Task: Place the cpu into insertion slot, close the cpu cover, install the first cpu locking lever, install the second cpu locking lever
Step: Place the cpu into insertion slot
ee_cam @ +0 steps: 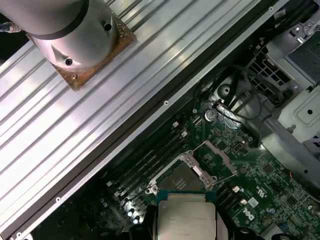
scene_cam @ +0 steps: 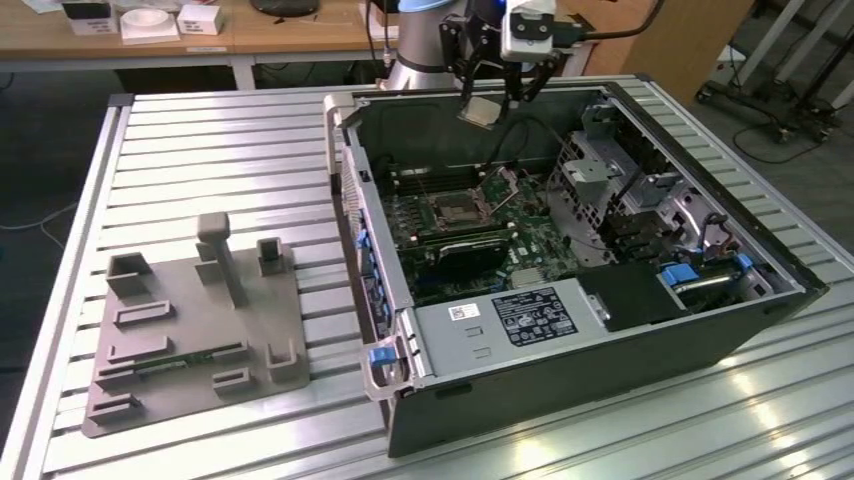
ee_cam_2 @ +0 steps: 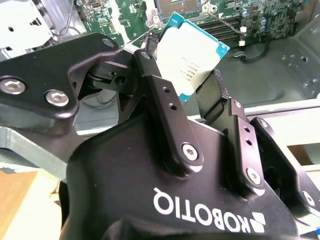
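Observation:
My gripper [scene_cam: 486, 104] hangs over the far wall of the open computer case [scene_cam: 574, 390], shut on the cpu [scene_cam: 481, 111]. In both wrist views the cpu [ee_cam_2: 194, 54] [ee_cam: 186, 216] is a square chip with a silvery top and a teal edge, pinched by its sides between the black fingers [ee_cam_2: 156, 85]. It is well above the green motherboard. The insertion slot [scene_cam: 458, 210] [ee_cam: 181, 177] lies bare on the board, lower than the chip. The cpu cover [scene_cam: 513, 183] [ee_cam: 216, 152] stands swung open at the slot's side. A thin locking lever [ee_cam: 226, 175] sticks out by it.
Black memory slots [scene_cam: 454, 243] flank the socket. A metal drive cage [scene_cam: 621, 180] and the power supply [scene_cam: 527, 315] fill the rest of the case. A grey fixture plate [scene_cam: 200, 330] lies on the slatted table at the exterior view's left. The arm's base [ee_cam: 75, 35] is bolted behind the case.

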{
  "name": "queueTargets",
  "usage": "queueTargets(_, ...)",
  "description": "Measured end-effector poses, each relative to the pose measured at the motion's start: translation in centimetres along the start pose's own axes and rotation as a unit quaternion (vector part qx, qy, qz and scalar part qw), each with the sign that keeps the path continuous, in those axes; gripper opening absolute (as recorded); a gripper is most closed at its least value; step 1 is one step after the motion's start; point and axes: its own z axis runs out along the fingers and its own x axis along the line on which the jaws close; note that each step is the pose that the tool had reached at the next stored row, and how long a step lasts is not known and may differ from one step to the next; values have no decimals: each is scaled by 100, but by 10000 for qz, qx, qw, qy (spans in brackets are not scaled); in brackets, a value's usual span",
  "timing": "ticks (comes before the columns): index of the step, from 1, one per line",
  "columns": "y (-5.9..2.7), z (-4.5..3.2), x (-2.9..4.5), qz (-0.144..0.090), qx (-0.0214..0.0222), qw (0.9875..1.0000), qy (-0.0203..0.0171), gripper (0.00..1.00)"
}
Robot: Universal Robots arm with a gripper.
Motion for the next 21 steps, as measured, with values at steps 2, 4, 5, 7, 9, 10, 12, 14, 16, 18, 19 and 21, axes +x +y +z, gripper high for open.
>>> queueTargets(2, -2, 1, 1, 98, -2, 10000, -9, 55)
queueTargets(4, -3, 2, 3, 196, -3, 9998, -18, 55)
queueTargets(5, -4, 2, 4, 242, -5, 9997, -22, 55)
queueTargets(7, -6, 3, 6, 335, -6, 9994, -30, 55)
queueTargets(9, -7, 4, 7, 433, -8, 9991, -39, 55)
queueTargets(10, -8, 4, 8, 480, -9, 9988, -43, 55)
queueTargets(12, -10, 5, 10, 574, -11, 9983, -52, 55)
queueTargets(14, -12, 6, 12, 667, -13, 9978, -60, 55)
queueTargets(16, -14, 6, 14, 756, -14, 9971, -68, 55)
queueTargets(18, -17, 7, 17, 843, -16, 9964, -76, 55)
queueTargets(19, -18, 7, 19, 884, -17, 9960, -79, 55)
queueTargets(21, -21, 8, 22, 965, -19, 9953, -87, 55)
